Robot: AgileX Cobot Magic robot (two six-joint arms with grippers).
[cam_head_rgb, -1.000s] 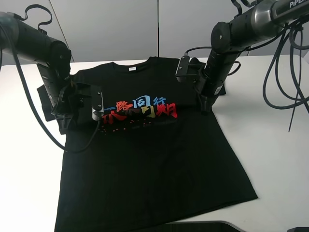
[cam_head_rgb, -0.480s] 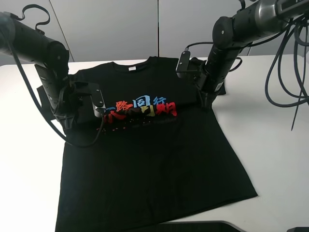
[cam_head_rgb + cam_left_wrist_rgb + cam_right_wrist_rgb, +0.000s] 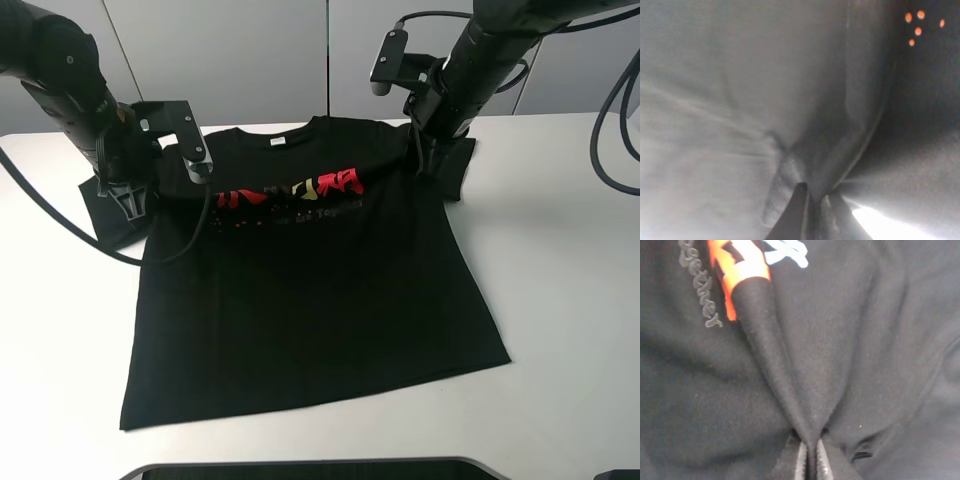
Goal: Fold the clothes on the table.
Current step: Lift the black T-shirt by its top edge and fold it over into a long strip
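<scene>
The black T-shirt [image 3: 310, 290] lies front up on the white table [image 3: 570, 300], with its white neck label [image 3: 274, 143] toward the far edge. My left gripper [image 3: 130, 198] is shut on a pinch of fabric near the shirt's left sleeve; the left wrist view shows its fingertips [image 3: 801, 212] clamping a raised fold. My right gripper [image 3: 427, 160] is shut on fabric near the right sleeve; in the right wrist view [image 3: 809, 455] a ridge of cloth rises from it. The chest is pulled into a crease, so only the red and yellow characters [image 3: 290, 190] show.
Grey wall panels [image 3: 260, 60] stand behind the table. Cables [image 3: 615, 130] hang at the far right. A dark panel edge [image 3: 300, 470] runs along the table's near side. Bare white tabletop lies on both sides of the shirt.
Both grippers have risen and moved toward the far edge with pinched fabric. The shirt slid back with them. The chest print has creased, hiding the blue characters.
</scene>
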